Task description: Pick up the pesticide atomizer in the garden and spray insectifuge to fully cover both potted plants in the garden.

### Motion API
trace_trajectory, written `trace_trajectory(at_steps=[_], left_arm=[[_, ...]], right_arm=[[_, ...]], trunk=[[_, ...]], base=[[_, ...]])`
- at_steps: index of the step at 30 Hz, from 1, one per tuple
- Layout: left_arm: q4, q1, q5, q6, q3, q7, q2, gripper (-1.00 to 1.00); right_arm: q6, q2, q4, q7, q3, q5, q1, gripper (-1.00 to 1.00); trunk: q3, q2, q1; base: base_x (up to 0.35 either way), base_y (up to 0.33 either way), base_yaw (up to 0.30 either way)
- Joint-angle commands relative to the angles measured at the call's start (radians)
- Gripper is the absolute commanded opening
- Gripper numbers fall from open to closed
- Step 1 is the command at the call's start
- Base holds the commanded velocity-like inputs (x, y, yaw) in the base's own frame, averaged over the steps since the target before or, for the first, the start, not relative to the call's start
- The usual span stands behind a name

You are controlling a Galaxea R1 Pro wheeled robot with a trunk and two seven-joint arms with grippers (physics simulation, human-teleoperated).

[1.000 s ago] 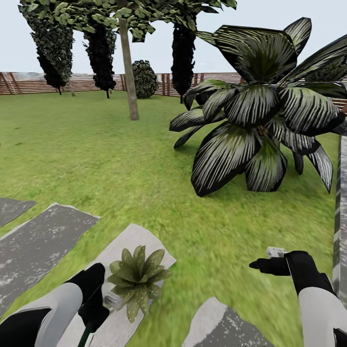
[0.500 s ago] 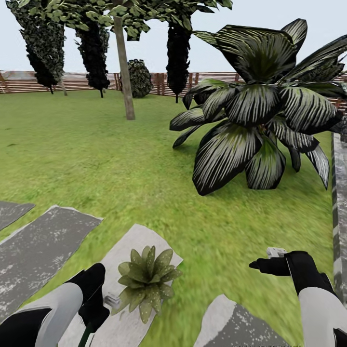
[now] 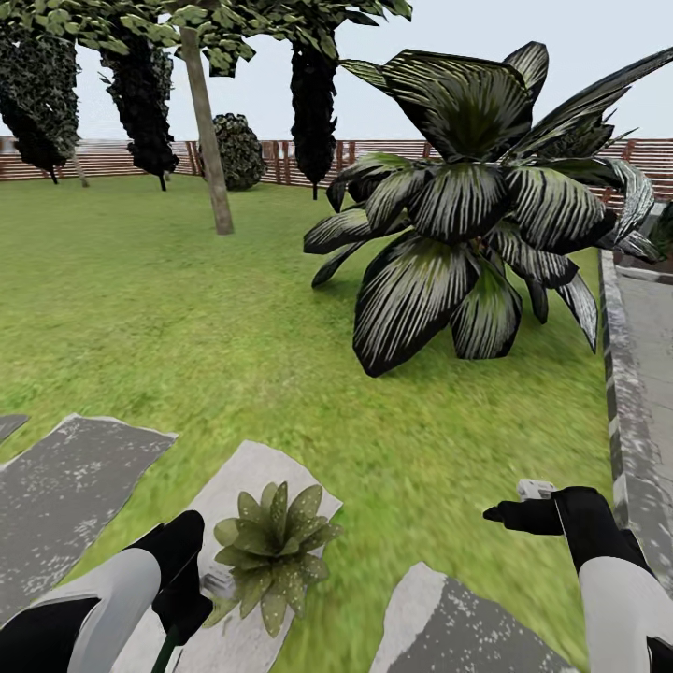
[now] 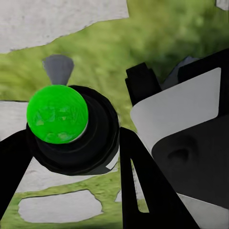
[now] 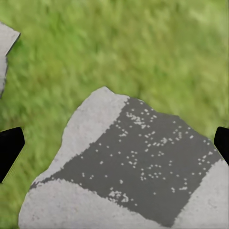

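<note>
Gripping the green-capped pesticide atomizer (image 4: pixel 62 124), the left gripper (image 3: pixel 182 584) hangs just beside the potted plant (image 3: pixel 271 551) on the paving slab's (image 3: pixel 252 467) edge, the right gripper (image 3: pixel 509 512) is open, and spray may miss the far leaves.

Lawn (image 3: pixel 168 308) all round the big palm (image 3: pixel 467 206). Slat fence (image 3: pixel 374 161) behind the palm, 1 thin trunk (image 3: pixel 209 140) and dark trees (image 3: pixel 313 103) left of it. Stone kerb (image 3: pixel 622 393) right of the palm, grey slabs (image 3: pixel 65 486) nearer than it. Pale, flat sky (image 3: pixel 598 37).
</note>
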Motion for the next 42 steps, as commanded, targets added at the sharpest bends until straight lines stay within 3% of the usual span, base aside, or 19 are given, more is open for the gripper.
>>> trace_trajectory(at_steps=[1, 17, 42], left_arm=[[-0.002, 0.000, -0.011, 0.004, 0.008, -0.007, 0.000, -1.00], [-0.003, 0.000, -0.011, 0.004, 0.008, -0.007, 0.000, -1.00], [0.006, 0.000, -0.011, 0.004, 0.008, -0.007, -0.005, -1.00]], right_arm=[[0.002, 0.001, -0.002, 0.010, -0.005, 0.010, -0.001, 1.00], [0.002, 0.001, -0.002, 0.010, -0.004, 0.010, -0.001, 1.00], [0.002, 0.001, -0.002, 0.010, -0.004, 0.010, -0.001, 1.00]], trunk=[[-0.001, 0.000, 0.000], [-0.001, 0.000, 0.000], [-0.001, 0.000, 0.000]], base=[[0.000, 0.296, -0.006], [0.025, 0.240, -0.192], [-0.014, -0.024, -0.127]])
